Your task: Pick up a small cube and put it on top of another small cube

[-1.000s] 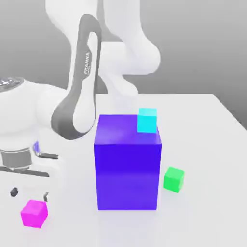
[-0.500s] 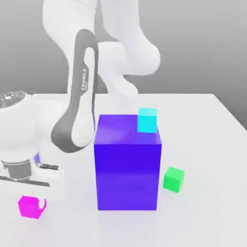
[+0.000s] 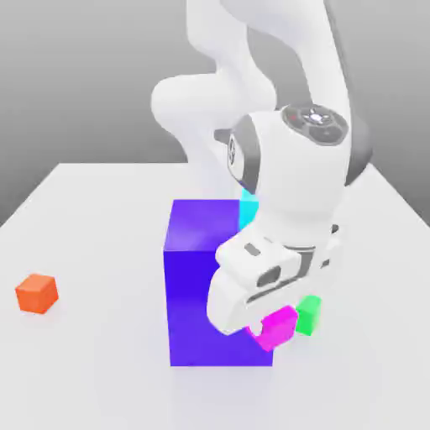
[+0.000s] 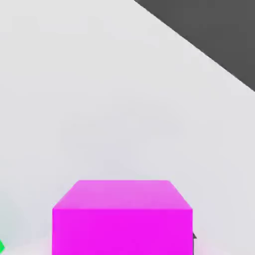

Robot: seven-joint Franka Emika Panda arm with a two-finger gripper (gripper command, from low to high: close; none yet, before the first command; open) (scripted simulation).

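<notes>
Pincer (image 3: 270,329) clamped on magenta cube (image 3: 278,327) | raised, beside green cube (image 3: 309,314)

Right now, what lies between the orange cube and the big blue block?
Nothing: in the exterior view, bare white table separates the orange cube from the blue block.

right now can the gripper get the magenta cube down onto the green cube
Probably yes: the gripper, shut on the magenta cube, hangs beside the green cube, whose top looks bare; the big blue block stands close alongside.
</notes>
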